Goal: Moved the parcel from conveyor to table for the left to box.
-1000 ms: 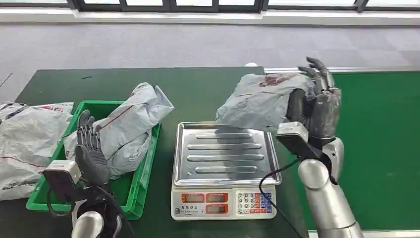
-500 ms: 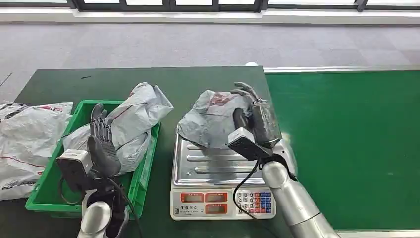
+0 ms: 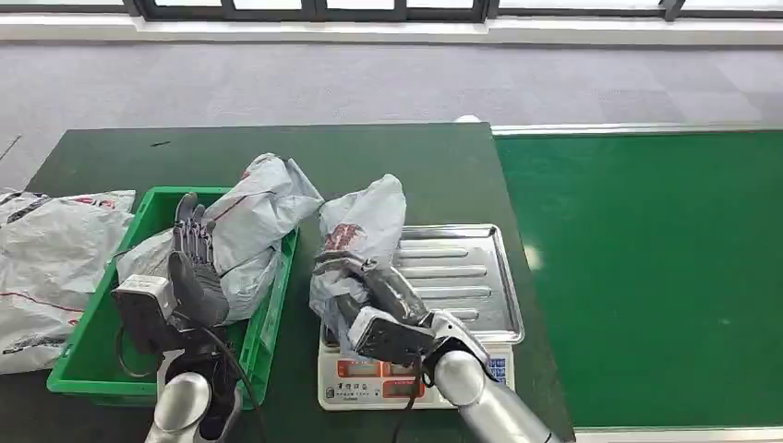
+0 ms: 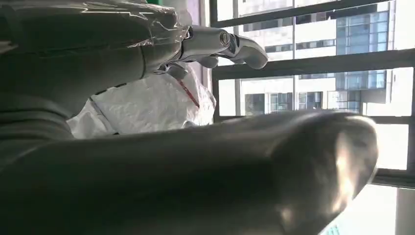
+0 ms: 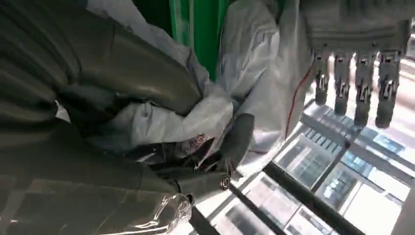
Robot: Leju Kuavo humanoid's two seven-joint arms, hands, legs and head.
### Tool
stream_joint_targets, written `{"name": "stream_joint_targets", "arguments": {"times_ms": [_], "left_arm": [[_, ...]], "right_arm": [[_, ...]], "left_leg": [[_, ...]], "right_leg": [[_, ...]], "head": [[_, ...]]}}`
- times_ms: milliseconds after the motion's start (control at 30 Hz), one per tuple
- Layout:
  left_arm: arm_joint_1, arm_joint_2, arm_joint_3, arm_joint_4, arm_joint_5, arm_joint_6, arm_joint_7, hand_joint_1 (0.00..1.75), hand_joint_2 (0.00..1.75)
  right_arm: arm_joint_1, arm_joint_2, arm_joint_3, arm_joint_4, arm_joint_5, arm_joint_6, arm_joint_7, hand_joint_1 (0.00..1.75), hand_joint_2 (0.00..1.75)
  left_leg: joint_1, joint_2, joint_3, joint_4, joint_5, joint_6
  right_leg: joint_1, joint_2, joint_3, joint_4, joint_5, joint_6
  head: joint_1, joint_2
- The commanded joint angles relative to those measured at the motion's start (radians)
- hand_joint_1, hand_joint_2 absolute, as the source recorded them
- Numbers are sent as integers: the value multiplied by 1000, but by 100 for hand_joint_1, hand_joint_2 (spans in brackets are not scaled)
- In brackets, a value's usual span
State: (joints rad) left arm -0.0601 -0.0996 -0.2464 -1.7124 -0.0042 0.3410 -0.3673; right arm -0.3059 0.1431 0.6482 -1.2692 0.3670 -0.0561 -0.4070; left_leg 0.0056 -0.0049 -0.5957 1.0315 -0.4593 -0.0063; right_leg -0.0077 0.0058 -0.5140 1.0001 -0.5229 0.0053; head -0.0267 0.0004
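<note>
right hand (image 3: 365, 291): fingers closed around grey parcel (image 3: 355, 235) | parcel: over left edge of scale tray (image 3: 471, 277), beside green box (image 3: 88, 369) | left hand (image 3: 194, 268): fingers spread, holding nothing, above box

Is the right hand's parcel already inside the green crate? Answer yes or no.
No. The right hand grips the parcel over the left edge of the scale, beside the green crate, not in it.
</note>
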Motion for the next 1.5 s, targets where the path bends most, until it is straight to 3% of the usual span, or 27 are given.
{"name": "stream_joint_targets", "arguments": {"times_ms": [33,133,167,200,233,300,333,433,467,567,900,1500], "left_arm": [[-30,36,-30,44,7,8,6,0,0],[-10,46,-29,25,4,13,7,0,0],[-4,52,-29,18,3,10,5,0,0],[-4,55,-29,17,1,7,5,0,0],[0,53,-26,12,-1,9,3,0,0],[14,58,-23,-6,-7,5,0,0,0],[20,58,-21,-13,-8,5,-1,0,0],[53,74,-22,-70,-32,-2,3,0,0],[65,81,-23,-87,-38,-2,12,0,0],[71,88,-33,-98,-53,0,30,0,0],[108,105,-85,-148,-95,4,112,0,0],[105,115,-88,-148,-102,8,114,0,0]], "right_arm": [[0,-34,69,-15,-39,44,36,175,175],[24,-55,77,-60,-90,116,169,175,175],[29,-66,73,-74,-146,162,206,112,175],[29,-82,72,-93,-172,186,221,17,175],[22,-103,80,-116,-168,188,235,0,175],[23,-136,65,-172,-169,179,245,0,175],[24,-143,59,-187,-167,176,248,0,0],[30,-197,38,-276,-97,160,292,0,0],[33,-209,24,-292,-87,170,303,0,175],[46,-229,-19,-287,-112,218,322,0,175],[96,-277,-120,-322,-113,193,319,0,175],[115,-276,-144,-340,-112,180,316,0,175]], "left_leg": [[-1,-2,3,-5,2,0],[-1,0,3,-5,1,0],[0,-1,3,-4,1,0],[-1,-1,3,-4,1,0],[0,-1,2,-2,0,0],[-1,-1,3,-5,1,0],[0,-1,1,-2,0,0],[0,-1,1,-1,0,0],[-1,-1,2,-3,1,0],[-1,-1,1,-1,0,0],[-1,-2,2,-3,1,0],[-1,0,1,-2,0,0]], "right_leg": [[-1,-3,3,-4,1,0],[-1,-1,3,-4,1,0],[0,-2,3,-3,0,0],[-1,-2,4,-4,0,0],[0,-2,3,-2,0,0],[-1,-3,4,-4,1,0],[0,-2,2,-2,0,0],[0,-1,2,-2,0,0],[-1,-2,3,-4,1,1],[0,-2,2,-2,0,0],[-1,-4,3,-4,0,0],[-1,-1,1,-2,0,0]], "head": [[0,0],[0,0],[0,0],[0,0],[0,0],[0,0],[0,0],[0,0],[0,0],[0,0],[0,0],[0,0]]}}
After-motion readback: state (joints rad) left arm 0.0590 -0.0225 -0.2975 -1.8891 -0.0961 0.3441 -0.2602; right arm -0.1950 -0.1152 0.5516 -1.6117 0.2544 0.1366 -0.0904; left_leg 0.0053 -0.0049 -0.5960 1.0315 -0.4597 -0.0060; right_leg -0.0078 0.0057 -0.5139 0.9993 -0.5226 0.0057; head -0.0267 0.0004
